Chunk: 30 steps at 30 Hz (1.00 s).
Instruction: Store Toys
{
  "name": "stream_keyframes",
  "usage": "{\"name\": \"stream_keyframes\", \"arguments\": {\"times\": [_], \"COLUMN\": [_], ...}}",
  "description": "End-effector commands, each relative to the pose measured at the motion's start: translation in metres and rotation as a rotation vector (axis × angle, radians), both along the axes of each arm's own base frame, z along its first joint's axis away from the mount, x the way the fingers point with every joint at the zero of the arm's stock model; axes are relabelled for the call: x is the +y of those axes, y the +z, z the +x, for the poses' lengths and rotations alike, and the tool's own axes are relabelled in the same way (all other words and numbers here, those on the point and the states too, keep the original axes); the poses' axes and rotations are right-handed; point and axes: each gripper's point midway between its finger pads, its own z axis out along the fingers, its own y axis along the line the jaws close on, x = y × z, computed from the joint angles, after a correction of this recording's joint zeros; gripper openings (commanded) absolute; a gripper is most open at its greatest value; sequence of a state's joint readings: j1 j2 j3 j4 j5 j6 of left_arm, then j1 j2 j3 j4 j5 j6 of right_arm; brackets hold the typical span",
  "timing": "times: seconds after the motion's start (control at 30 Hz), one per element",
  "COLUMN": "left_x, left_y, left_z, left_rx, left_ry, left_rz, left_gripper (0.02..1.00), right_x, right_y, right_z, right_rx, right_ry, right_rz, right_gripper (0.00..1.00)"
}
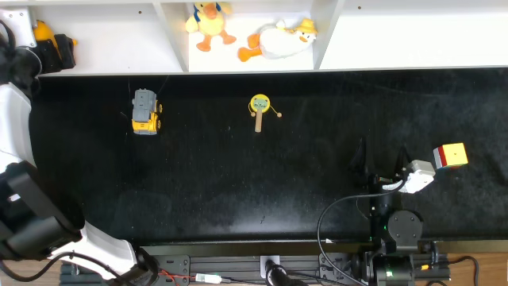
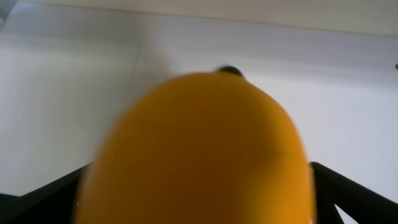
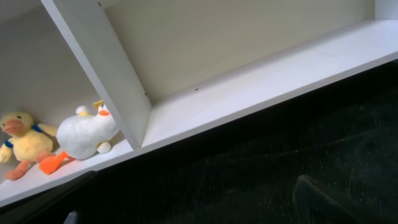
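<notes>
The step in hand seems to be the placing of one toy. The left gripper (image 1: pixel 33 56) is inside the left compartment (image 1: pixel 111 40) of the white shelf (image 1: pixel 397 48) along the far edge of the table (image 1: pixel 238 191). Its jaws stand on both sides of a yellow toy (image 2: pixel 199 149) and are open. Next, I think, the arm draws back.

The middle compartment holds a yellow duck (image 1: pixel 209 22) and a white goose (image 1: pixel 278 40), just beside each other.

A yellow truck (image 1: pixel 145 111) and a small rattle (image 1: pixel 259 106) lie on the table near the far edge. A cube (image 1: pixel 451 155) sits near the right edge, just beside the right gripper (image 1: pixel 417 176). That gripper is open.
</notes>
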<state>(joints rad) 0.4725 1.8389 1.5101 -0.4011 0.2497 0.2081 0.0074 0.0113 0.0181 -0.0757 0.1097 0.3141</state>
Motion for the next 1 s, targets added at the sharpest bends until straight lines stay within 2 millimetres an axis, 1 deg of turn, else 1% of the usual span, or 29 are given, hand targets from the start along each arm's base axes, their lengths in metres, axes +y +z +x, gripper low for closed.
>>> {"name": "stream_keyframes", "arguments": {"times": [0.03,0.33,0.5,0.67,0.8,0.9,1.0], "left_x": [-0.003,-0.009,-0.016,-0.026,-0.038,-0.054,-0.075], "left_y": [0.008,0.030,0.032,0.029,0.020,0.009,-0.001], "left_z": [0.000,-0.015,-0.028,-0.048,-0.071,-0.090,-0.113], "left_rx": [-0.007,-0.010,0.006,-0.005,0.003,0.018,0.029], "left_ry": [-0.003,-0.002,-0.007,-0.006,-0.007,-0.023,-0.047], "left_rz": [-0.003,0.000,-0.001,0.004,-0.001,-0.022,-0.031], "left_gripper": [0.998,0.998,0.998,0.998,0.998,0.998,0.998], "right_x": [0.000,0.000,0.000,0.000,0.000,0.000,0.000], "right_y": [-0.004,-0.004,-0.004,-0.004,-0.004,-0.004,-0.004], "right_z": [0.000,0.000,0.000,0.000,0.000,0.000,0.000], "right_rx": [0.001,0.001,0.001,0.001,0.001,0.001,0.001], "right_ry": [-0.002,-0.002,-0.002,-0.002,-0.002,-0.002,-0.002], "right_rz": [0.004,0.004,0.003,0.003,0.004,0.003,0.003], "right_gripper": [0.996,0.996,0.996,0.998,0.996,0.993,0.993]}}
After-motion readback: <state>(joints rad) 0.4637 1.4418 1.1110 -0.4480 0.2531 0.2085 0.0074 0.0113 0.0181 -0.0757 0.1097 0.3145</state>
